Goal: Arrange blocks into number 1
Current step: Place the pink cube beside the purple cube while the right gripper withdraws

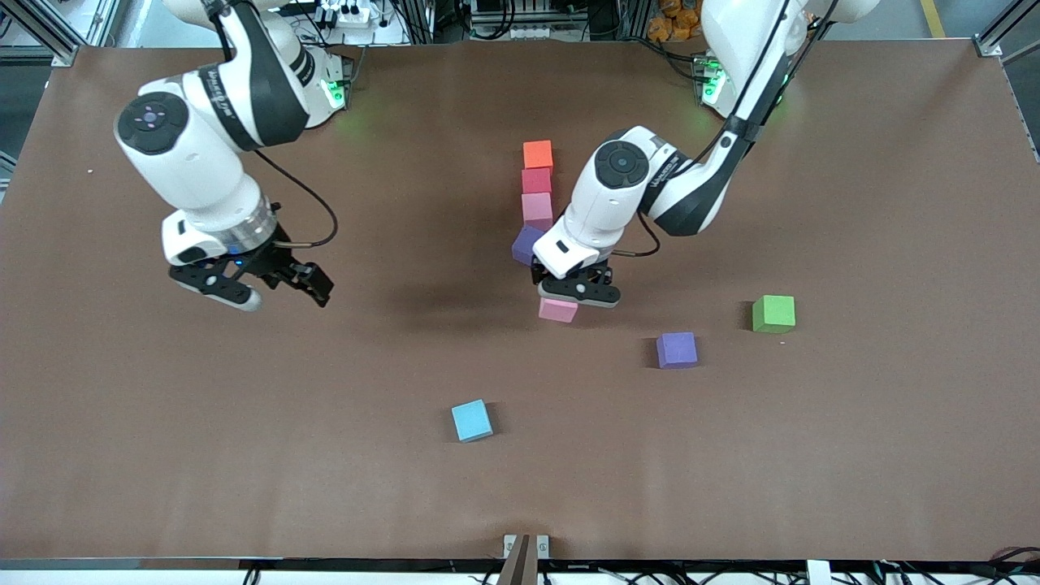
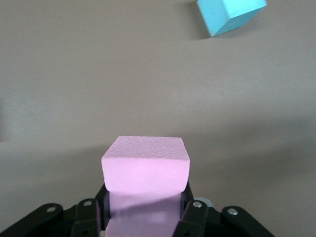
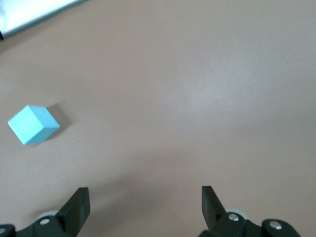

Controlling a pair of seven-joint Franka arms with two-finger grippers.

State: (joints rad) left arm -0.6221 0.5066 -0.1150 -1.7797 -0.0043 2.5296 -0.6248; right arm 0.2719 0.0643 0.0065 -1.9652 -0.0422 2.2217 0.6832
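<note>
An orange block, a red block and a pink block lie in a straight column at mid-table. A purple block sits at the column's nearer end, shifted toward the right arm's end and partly hidden by the left arm. My left gripper is shut on a second pink block, well above the table just past that end of the column. This block does not touch the table. My right gripper waits open with nothing between its fingers, over bare table.
Another purple cube and a green cube lie toward the left arm's end, nearer the front camera than the column. A light blue cube lies nearer still, at mid-table.
</note>
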